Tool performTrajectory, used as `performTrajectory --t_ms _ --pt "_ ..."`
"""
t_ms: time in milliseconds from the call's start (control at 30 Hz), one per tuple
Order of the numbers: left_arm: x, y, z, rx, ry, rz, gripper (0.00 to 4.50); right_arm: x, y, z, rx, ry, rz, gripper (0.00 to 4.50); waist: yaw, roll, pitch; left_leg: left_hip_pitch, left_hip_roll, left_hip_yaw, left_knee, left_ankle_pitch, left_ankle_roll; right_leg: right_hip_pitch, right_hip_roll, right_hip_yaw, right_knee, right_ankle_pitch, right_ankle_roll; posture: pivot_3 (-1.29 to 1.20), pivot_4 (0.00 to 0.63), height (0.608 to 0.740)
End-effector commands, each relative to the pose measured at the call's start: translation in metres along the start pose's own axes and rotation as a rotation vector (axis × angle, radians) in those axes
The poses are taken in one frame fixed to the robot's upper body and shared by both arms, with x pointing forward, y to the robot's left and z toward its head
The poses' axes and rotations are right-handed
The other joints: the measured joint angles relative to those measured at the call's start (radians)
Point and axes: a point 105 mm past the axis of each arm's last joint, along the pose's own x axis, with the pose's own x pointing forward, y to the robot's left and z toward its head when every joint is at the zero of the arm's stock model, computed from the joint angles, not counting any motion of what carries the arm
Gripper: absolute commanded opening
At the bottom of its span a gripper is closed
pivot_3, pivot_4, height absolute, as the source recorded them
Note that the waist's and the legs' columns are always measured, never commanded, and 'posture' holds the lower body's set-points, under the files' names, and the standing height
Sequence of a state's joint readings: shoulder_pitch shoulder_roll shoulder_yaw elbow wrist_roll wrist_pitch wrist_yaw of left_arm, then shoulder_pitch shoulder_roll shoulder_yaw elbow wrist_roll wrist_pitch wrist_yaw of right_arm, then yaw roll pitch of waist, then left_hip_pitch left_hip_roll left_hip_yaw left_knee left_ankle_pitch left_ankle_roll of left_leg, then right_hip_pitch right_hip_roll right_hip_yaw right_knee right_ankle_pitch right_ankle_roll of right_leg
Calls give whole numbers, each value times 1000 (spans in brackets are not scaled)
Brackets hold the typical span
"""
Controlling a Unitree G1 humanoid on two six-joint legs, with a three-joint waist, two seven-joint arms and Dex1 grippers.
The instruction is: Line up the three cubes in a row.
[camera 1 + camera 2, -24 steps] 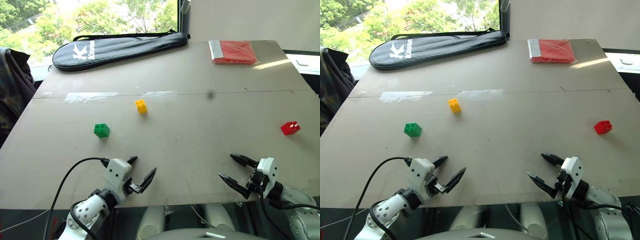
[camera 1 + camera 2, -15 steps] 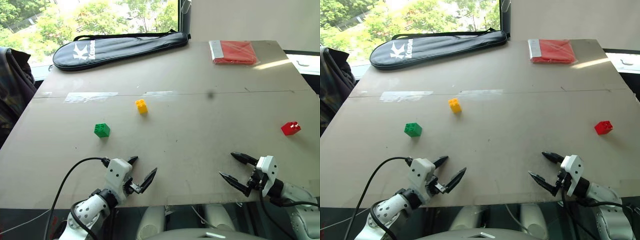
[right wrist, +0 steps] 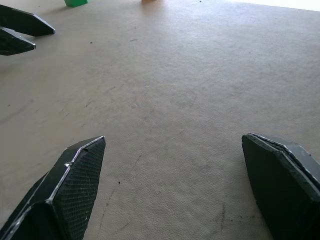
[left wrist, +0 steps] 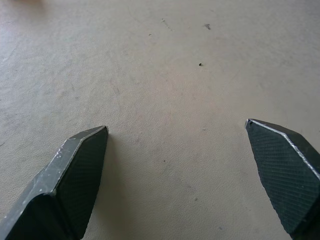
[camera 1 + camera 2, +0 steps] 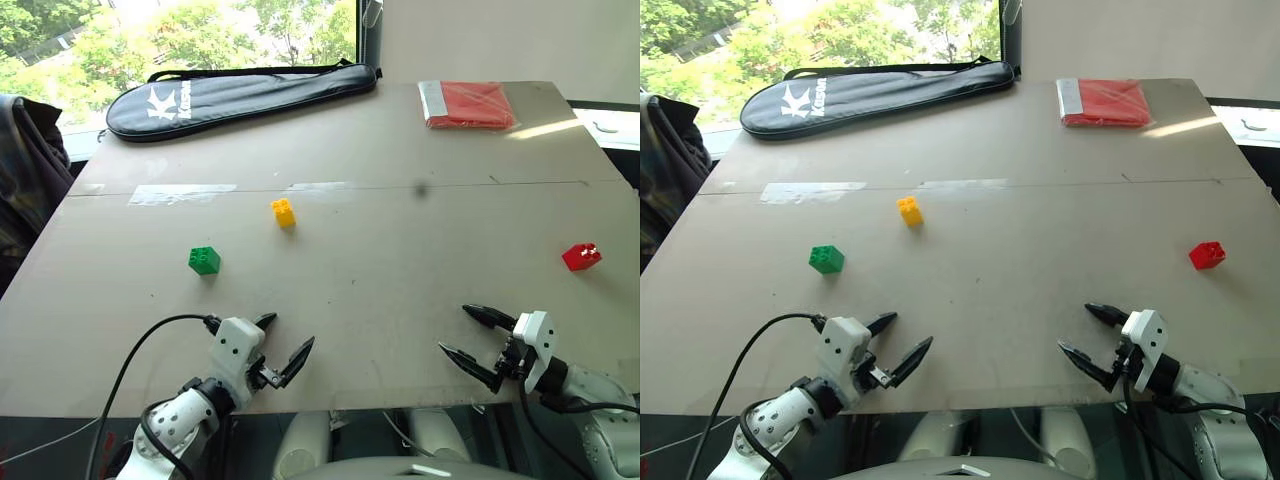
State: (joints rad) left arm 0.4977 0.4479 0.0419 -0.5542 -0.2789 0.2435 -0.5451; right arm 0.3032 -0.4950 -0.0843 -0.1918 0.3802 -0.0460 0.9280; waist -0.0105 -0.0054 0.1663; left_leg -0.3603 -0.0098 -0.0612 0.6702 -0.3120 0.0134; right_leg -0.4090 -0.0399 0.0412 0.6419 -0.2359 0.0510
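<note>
Hovering low over the near edge of the table (image 5: 400,300), my left pincer (image 5: 283,339) and my right pincer (image 5: 466,333) both stand spread wide and empty. Green cube (image 5: 203,260) lies ahead of the left pincer, yellow cube (image 5: 283,212) farther ahead; red cube (image 5: 581,256) sits ahead-right of the right pincer.

Cubes – yellow cube (image 5: 283,212), green cube (image 5: 203,260), red cube (image 5: 580,256) – on tan table (image 5: 400,260)
</note>
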Motion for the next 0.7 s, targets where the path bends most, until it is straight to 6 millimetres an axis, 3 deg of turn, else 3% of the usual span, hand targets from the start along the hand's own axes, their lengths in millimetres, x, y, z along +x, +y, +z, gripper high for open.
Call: performTrajectory --t_ms 33,300,433,533,700 --pt "1 1 0 -3 8 -16 4489 -7 -12 7 -16 -9 -60 4500 0 0 0 0 0 0 0 0 0 0 0 0 0 0 0 0 150 740" --pt "11 1 33 75 -54 -138 4489 -54 -66 28 20 -67 -340 4500 0 0 0 0 0 0 0 0 0 0 0 0 1 2 3 0 150 740" --pt "16 -17 67 137 -111 -337 4489 -95 -106 23 19 4 -559 4500 1 0 0 0 0 0 0 0 0 0 0 0 1 2 3 0 150 740" --pt "15 -30 88 181 -119 -483 4489 -113 -127 22 46 9 -659 4500 -3 1 0 0 -1 1 0 0 0 0 1 1 1 2 3 0 150 740" --pt "21 -40 111 253 -118 -601 4489 -121 -163 17 91 28 -720 4500 -10 3 -1 1 0 4 0 0 0 0 2 4 3 3 3 0 150 740"
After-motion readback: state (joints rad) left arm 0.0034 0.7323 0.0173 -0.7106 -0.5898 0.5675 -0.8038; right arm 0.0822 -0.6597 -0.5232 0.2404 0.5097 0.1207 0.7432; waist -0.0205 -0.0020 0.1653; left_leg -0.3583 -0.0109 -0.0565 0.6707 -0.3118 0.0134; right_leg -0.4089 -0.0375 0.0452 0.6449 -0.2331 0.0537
